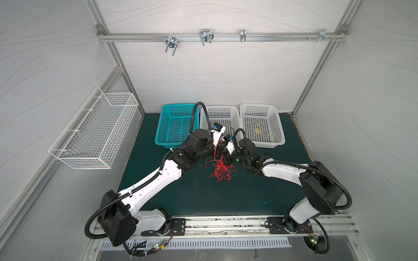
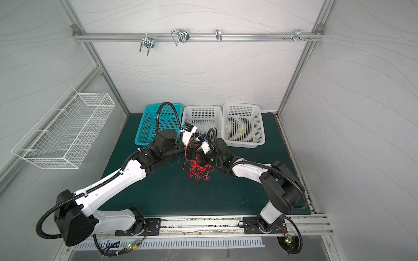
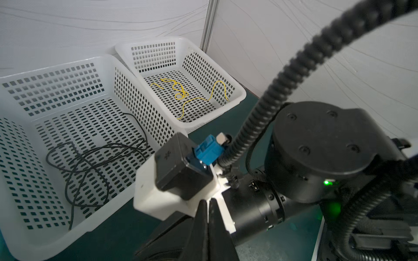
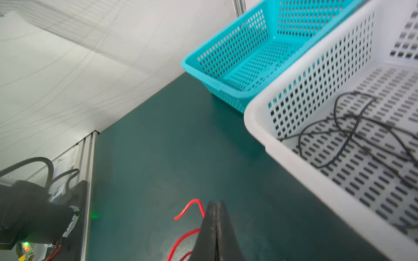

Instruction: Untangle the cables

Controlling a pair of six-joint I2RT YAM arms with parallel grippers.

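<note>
The red cable (image 1: 220, 170) lies as a tangle on the green mat (image 1: 194, 192) between the two arms in both top views. My left gripper (image 1: 219, 151) is shut just above the tangle, and a red strand (image 2: 186, 150) arcs up beside it. In the left wrist view its fingertips (image 3: 204, 204) meet with no cable showing. My right gripper (image 4: 216, 203) is shut low over the tangle, and red strands (image 4: 192, 204) run in at the side of its fingers. A yellow cable (image 3: 181, 90) lies in the right white basket (image 1: 262, 108). A black cable (image 3: 90, 162) lies in the middle white basket (image 1: 222, 109).
A teal basket (image 1: 174, 108) stands left of the two white ones along the back of the mat. A white wire basket (image 1: 95, 131) hangs on the left wall. Metal hooks (image 1: 205, 36) hang on a rail high on the back wall. The two wrists are very close together.
</note>
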